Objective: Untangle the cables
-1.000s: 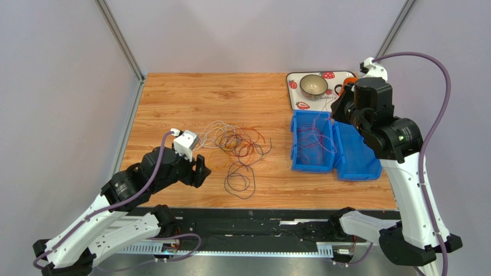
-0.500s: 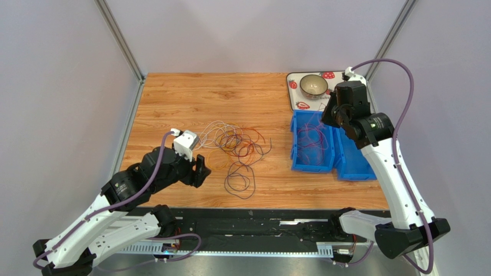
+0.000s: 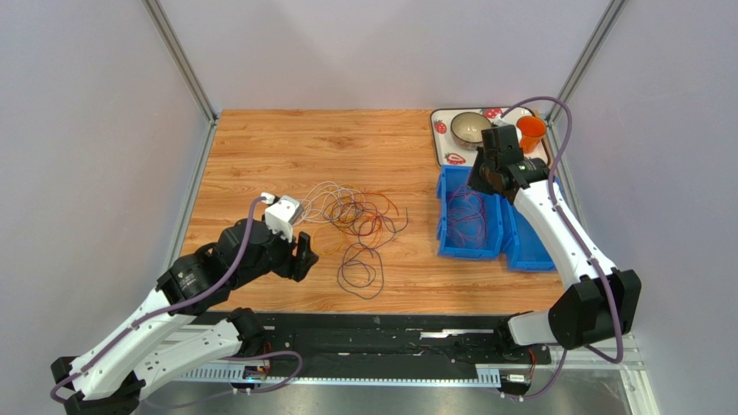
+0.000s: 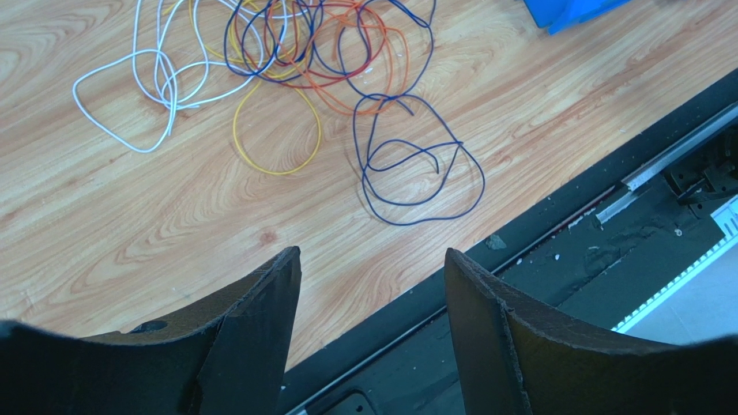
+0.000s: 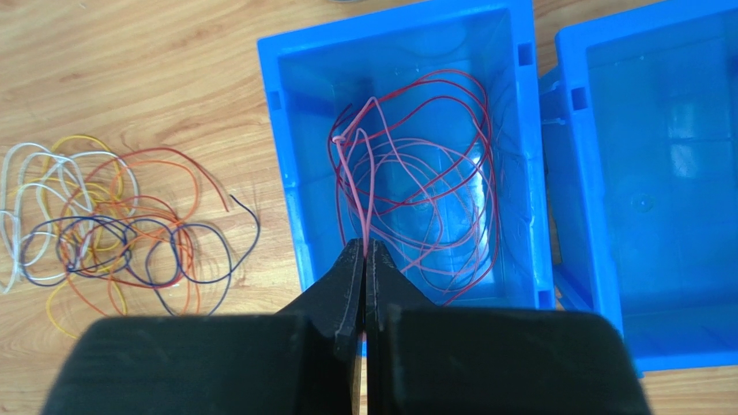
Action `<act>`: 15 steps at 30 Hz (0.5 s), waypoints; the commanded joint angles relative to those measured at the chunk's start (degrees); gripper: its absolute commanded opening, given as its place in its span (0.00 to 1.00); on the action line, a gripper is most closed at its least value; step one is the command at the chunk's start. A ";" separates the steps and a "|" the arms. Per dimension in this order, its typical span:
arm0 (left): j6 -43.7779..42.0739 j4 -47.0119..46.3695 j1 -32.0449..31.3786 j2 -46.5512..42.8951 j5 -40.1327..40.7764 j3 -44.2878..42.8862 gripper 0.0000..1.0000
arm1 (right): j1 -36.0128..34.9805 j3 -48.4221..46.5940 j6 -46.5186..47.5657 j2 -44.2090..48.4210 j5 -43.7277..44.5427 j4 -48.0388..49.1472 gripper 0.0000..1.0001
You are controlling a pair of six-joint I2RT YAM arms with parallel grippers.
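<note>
Now, on the desk (image 3: 286,147) the main tangle of cables (image 3: 355,220) lies left of the blue bin (image 5: 390,26), where red and pink ones coil. The right pincer (image 5: 365,259), closed tight, pinches a pink cable (image 5: 365,220); best lower it well inside before releasing. The left pincer (image 4: 371,259) hangs wide open, empty. No writing is legible

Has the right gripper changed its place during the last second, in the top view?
Yes. The right gripper went leftward, to above the left blue bin; the orange cup behind it is now uncovered.
</note>
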State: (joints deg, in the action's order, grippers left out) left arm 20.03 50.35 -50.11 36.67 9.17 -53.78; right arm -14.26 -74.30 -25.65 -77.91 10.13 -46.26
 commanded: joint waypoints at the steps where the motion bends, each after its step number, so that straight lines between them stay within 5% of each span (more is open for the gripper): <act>1: 0.18 -1.30 0.19 1.04 0.94 0.08 0.70 | 0.46 -0.49 0.77 -0.93 0.15 2.58 0.00; 3: 0.18 -1.22 0.19 1.13 1.11 0.16 0.70 | 0.55 -1.28 0.86 -0.93 1.29 1.27 0.19; 4: 0.27 -1.22 0.19 1.21 1.20 0.08 0.70 | 0.46 -1.98 1.13 -0.75 2.25 0.04 0.43; 7: 0.27 -1.22 0.19 1.65 1.38 0.08 0.70 | 0.55 -2.77 1.39 0.82 4.62 -2.85 0.66; 15: 0.54 -0.87 0.19 4.81 1.73 -0.36 0.69 | 0.55 -2.70 2.01 8.99 5.35 -8.05 0.69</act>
State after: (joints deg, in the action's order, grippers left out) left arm 20.14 50.37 -50.11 39.72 9.85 -53.76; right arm -14.04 -75.05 -24.27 -75.20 14.61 -51.86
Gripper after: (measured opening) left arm 0.695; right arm 0.698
